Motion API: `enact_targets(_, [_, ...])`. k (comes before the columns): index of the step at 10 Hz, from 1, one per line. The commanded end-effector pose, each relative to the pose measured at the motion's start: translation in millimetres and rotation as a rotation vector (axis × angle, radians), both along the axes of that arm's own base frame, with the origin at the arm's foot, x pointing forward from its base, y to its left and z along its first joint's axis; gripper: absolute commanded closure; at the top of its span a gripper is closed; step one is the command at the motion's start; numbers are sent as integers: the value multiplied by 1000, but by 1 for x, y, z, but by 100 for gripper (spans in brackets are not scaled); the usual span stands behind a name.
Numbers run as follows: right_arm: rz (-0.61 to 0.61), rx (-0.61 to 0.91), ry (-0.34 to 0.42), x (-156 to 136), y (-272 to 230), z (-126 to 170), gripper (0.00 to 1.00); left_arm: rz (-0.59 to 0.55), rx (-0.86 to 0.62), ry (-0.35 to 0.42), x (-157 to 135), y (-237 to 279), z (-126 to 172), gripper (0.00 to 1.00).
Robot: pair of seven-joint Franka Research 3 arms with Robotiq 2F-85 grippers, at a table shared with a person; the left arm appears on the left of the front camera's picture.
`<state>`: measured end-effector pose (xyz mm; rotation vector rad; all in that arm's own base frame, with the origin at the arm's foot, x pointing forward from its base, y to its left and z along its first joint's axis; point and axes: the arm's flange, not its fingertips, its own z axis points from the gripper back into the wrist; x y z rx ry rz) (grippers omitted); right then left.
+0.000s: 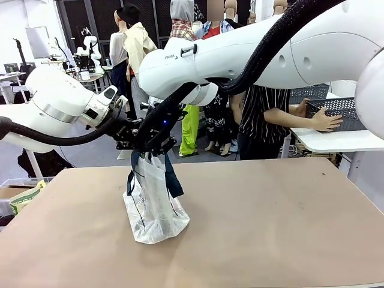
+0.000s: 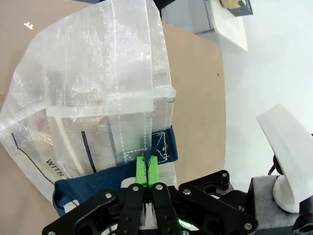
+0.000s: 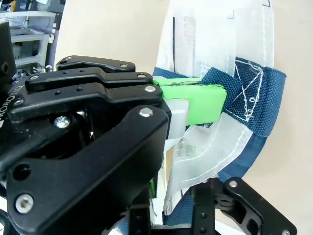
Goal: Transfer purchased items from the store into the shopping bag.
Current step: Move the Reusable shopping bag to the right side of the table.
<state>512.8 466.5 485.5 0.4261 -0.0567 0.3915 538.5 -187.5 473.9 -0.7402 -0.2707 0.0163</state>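
Note:
The shopping bag point(image 1: 153, 207), translucent white with navy strap handles point(image 1: 173, 180), stands on the table and is held up by its rim. My left gripper point(image 1: 127, 137) is shut on the rim. In the left wrist view its green pads point(image 2: 146, 169) pinch a navy handle point(image 2: 98, 183) where it joins the rim. My right gripper point(image 1: 161, 144) sits right beside it at the same rim. Its black fingers point(image 3: 244, 215) stand apart, with the bag's edge point(image 3: 205, 161) hanging between them. The purchased items are out of view.
At the far right a person in a striped shirt holds a dark grey lattice basket point(image 1: 336, 114) on a white side table point(image 1: 336, 141). A bin with a pale green packet point(image 1: 24, 198) sits at the left edge. The brown table point(image 1: 270, 222) stretches wide to the right of the bag.

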Motion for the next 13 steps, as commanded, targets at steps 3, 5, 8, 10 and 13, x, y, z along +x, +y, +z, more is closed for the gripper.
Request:
enact_targets(3, [-2,11,24,-7,-4,0,0,40,38,11,2,-4,1,100])
enact_targets(5, [-2,13,27,-7,-4,0,0,64,48,25,0,-5,2,100])
enact_targets(8, [2,26,32,-8,-1,-2,0,38,31,23,1,2,0,100])
enact_targets(10, [7,29,36,-7,1,-3,0,38,31,23,1,2,0,100])
enact_targets(13, [20,15,20,-7,4,-5,19,38,31,23,1,2,0,100])
